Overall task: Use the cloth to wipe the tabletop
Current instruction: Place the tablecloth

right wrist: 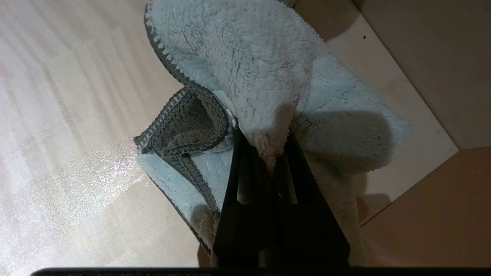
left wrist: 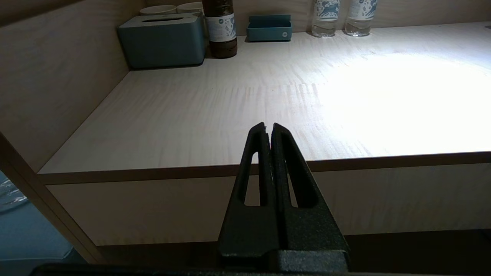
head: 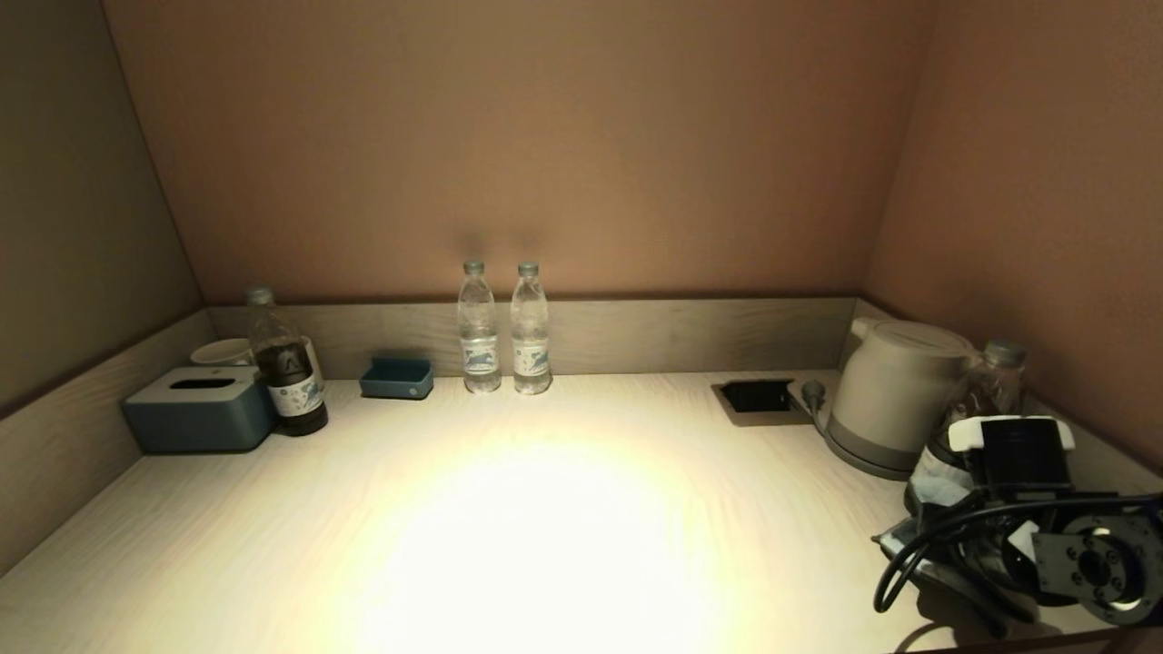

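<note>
The light-blue cloth (right wrist: 245, 57) with dark edging and a small white label (right wrist: 224, 101) lies bunched on the pale tabletop (right wrist: 76, 115) at its front right corner. My right gripper (right wrist: 264, 134) is shut on a fold of the cloth, pinching it from above. In the head view my right arm (head: 1045, 536) covers most of the cloth (head: 931, 481). My left gripper (left wrist: 268, 126) is shut and empty, parked in front of and above the tabletop's (left wrist: 230, 96) front edge on the left. It is out of the head view.
A kettle (head: 895, 391) and a bottle (head: 986, 391) stand behind my right arm, next to the socket recess (head: 756, 396). Two water bottles (head: 504, 327), a blue tray (head: 396, 377), a dark bottle (head: 286, 363) and a tissue box (head: 200, 409) line the back rim (head: 690, 331).
</note>
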Motion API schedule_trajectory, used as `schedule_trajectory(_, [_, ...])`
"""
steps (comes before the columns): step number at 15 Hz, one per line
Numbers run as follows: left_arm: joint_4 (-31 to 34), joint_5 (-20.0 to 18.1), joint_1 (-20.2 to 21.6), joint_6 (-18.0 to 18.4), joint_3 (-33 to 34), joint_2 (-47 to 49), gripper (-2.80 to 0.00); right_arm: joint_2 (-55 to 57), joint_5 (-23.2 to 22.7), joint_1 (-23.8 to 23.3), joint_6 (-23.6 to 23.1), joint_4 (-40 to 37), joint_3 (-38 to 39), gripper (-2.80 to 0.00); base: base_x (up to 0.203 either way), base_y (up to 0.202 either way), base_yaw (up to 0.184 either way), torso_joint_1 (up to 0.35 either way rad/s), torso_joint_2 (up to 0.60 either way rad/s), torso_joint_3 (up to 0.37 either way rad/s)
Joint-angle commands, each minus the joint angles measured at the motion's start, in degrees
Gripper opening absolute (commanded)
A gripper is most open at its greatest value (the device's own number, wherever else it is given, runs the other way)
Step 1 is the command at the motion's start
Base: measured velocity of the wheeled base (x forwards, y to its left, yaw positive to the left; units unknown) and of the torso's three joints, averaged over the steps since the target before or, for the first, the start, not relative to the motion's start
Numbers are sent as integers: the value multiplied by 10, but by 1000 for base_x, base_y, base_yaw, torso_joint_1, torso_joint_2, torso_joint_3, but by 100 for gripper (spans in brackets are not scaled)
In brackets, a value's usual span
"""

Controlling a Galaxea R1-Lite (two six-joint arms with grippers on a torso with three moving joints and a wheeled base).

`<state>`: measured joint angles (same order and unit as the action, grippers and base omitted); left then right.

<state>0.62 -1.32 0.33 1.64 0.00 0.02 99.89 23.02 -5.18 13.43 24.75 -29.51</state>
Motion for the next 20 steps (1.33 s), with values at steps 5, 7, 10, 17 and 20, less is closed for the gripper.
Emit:
schedule_trajectory(5, [0,0,0,0,0,0,-280,-5,11,0,36,0,1,-280,0,0,0,0,0,0])
schedule_trajectory(7, [0,0,0,0,0,0,-280,7,11,-1,52,0,-2,-280,0,0,0,0,0,0])
schedule_trajectory(10, [0,0,0,0,0,0,-280,19,11,-2,75,0,-2,-280,0,0,0,0,0,0])
schedule_trajectory(17, [0,0,0,0,0,0,-280,30,17,-14,92,2,-3,-280,0,0,0,0,0,0])
schedule_trajectory(20, [0,0,0,0,0,0,-280,30,16,-21,93,3,-3,-280,0,0,0,0,0,0])
